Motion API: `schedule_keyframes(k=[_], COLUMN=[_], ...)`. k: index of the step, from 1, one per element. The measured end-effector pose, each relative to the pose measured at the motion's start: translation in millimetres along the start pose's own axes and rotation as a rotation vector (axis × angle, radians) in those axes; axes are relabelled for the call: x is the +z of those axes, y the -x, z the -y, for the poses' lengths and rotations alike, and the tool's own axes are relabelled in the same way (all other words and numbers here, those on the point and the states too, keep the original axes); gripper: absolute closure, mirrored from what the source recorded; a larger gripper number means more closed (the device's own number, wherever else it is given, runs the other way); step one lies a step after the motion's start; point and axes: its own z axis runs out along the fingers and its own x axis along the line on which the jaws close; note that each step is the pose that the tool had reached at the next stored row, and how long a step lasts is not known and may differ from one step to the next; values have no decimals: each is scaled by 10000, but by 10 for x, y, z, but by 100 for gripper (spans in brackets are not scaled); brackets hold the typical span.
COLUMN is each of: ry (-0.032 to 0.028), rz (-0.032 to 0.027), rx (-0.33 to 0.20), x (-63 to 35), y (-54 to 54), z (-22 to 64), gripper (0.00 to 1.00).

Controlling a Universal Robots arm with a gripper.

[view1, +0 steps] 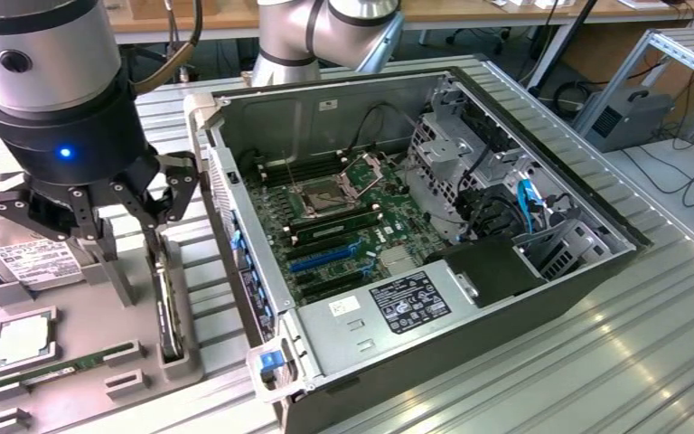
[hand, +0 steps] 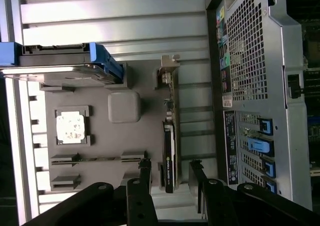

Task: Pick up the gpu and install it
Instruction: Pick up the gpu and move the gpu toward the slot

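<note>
At the exterior view's left we see a grey tray [view1: 94,316] lying on the ribbed metal table [view1: 564,362]. At its far left a hard drive [view1: 33,258] with a white label stands in a holder. Nearer the camera a square processor [view1: 22,339] lies flat in a recess, and beside it a narrow green memory stick [view1: 58,371] sits in a slot.

Just right of the hard drive, the claw [view1: 116,221] hangs over the tray under the arm's dark wrist with its blue light. Its fingers are spread apart and grasp nothing.

The gpu [view1: 169,307] stands on its long edge in a slot along the tray's right side, close to the computer case. In the wrist view the gpu [hand: 169,156] appears as a thin dark strip. Its near end sits between the claw's [hand: 170,168] two black fingers [hand: 145,168], with a gap on either side. We cannot tell whether the fingertips reach below the card's top edge.

To the right, the computer case [view1: 360,90] lies on its side with its open side facing up. Inside we see the motherboard [view1: 360,226] with blue expansion slots [view1: 323,258]. Nearer the camera sits a metal box with a black label [view1: 407,303].
</note>
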Motion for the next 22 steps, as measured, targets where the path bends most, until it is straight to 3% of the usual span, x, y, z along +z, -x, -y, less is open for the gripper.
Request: schedule_keyframes(k=[15,22], ry=[3,3], rz=[-2,-2], rx=[-1,0], x=[386,425], y=[-7,-8], z=[17,19], gripper=[56,56])
